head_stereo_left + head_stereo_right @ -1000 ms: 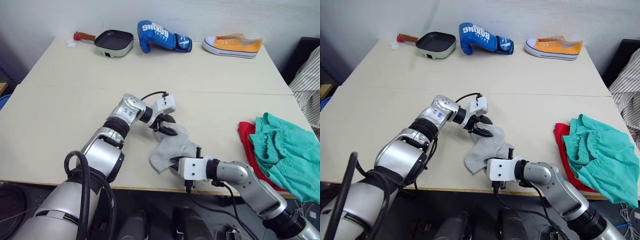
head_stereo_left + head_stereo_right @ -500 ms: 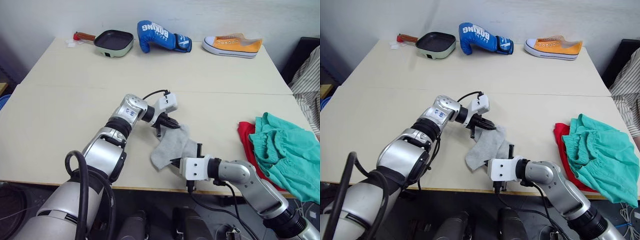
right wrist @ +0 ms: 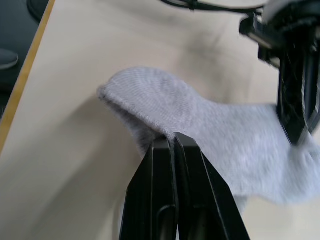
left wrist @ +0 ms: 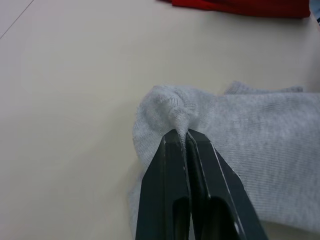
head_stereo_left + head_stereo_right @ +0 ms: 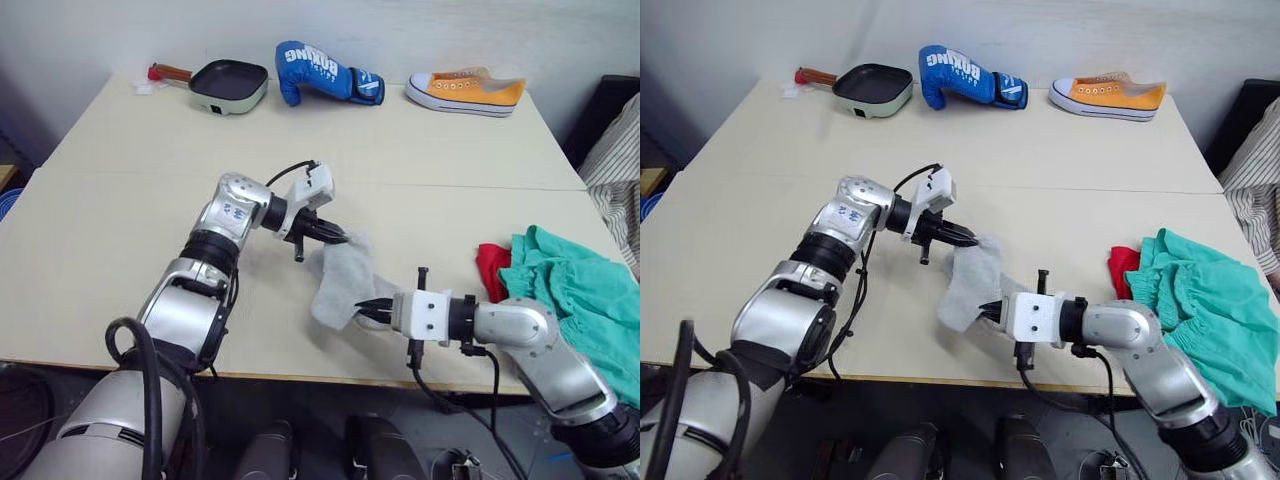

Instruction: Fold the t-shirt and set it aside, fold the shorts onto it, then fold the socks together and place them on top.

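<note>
While the shorts (image 5: 575,300) lie heaped over the t-shirt (image 5: 490,268) at the table (image 5: 120,220) edge, both jaws are pinched on opposite ends of the socks (image 5: 345,285), well clear of that stack, so only folding them together and placing them on top appears left.

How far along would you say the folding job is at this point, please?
Late stage, it seems. The shorts already lie on the t-shirt at the table's right edge, though loosely bunched. In hand: the left gripper and right gripper each pinch the socks. Left: finish folding the socks and place them on top.
</note>
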Controlling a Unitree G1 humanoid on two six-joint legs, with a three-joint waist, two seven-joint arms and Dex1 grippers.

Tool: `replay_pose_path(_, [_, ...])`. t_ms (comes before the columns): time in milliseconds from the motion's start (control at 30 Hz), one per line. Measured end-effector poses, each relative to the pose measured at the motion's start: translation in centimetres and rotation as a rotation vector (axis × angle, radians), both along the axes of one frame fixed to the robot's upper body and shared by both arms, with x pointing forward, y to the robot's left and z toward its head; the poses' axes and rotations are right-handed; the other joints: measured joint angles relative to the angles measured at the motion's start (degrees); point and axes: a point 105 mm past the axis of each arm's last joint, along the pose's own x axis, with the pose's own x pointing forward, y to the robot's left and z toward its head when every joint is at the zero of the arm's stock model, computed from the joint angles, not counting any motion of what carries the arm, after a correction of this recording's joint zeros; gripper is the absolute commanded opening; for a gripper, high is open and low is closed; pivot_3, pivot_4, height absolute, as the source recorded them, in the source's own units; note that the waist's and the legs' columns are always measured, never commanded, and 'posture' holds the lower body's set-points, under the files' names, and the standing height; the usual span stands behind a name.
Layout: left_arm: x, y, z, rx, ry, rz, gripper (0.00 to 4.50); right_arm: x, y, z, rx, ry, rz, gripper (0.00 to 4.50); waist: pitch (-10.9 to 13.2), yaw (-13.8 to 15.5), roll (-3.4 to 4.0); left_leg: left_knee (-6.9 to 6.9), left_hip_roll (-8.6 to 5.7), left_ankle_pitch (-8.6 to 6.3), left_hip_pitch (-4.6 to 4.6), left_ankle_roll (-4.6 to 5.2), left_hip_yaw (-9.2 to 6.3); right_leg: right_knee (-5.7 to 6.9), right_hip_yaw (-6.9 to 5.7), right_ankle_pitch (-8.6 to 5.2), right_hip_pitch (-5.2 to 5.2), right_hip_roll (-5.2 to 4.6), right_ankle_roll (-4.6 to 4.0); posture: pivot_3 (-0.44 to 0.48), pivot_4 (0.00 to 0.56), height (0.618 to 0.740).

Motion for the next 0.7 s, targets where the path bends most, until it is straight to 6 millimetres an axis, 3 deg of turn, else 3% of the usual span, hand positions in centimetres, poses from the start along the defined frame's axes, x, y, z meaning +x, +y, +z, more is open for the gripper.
replay_pose_path(233, [-1.5, 1.8, -1.5, -0.035, 0.012, 0.176, 0.06, 2.2, -3.0, 0.8, -0.138, -0.022, 0.094, 0.0, 0.0, -1.0, 0.0, -0.01, 0.02, 0.0, 0.02, 0.0, -0.04, 0.1, 0.01, 0.0, 0.02, 0.0, 0.0, 0.0, 0.15, 0.74])
replay_pose_path(367, [-2.6, 2.1, -2.6, -0.037, 0.023, 0.258, 0.06, 2.9, -4.4, -0.8, -0.209, -0.002, 0.142, 0.0, 0.0, -0.96, 0.0, 0.08, 0.03, 0.0, 0.01, 0.0, -0.06, 0.1, 0.0, 0.0, 0.03, 0.0, 0.0, 0.0, 0.15, 0.74])
replay_pose_path(500, [-2.4, 2.7, -2.0, -0.039, -0.016, 0.328, 0.06, 3.4, -4.1, -1.7, -0.216, -0.013, 0.177, 0.0, 0.0, -0.94, 0.01, 0.13, 0.02, 0.0, 0.06, 0.0, -0.07, 0.07, -0.01, 0.0, 0.12, -0.02, 0.0, 0.0, 0.15, 0.74])
replay_pose_path(700, [-2.1, 3.5, -2.7, -0.012, -0.029, 0.376, 0.06, 4.1, -4.3, -3.2, -0.233, -0.015, 0.164, 0.0, 0.0, -0.97, 0.01, 0.14, 0.02, 0.01, 0.07, -0.01, -0.09, 0.08, -0.05, 0.0, 0.13, -0.02, 0.0, 0.0, 0.15, 0.74])
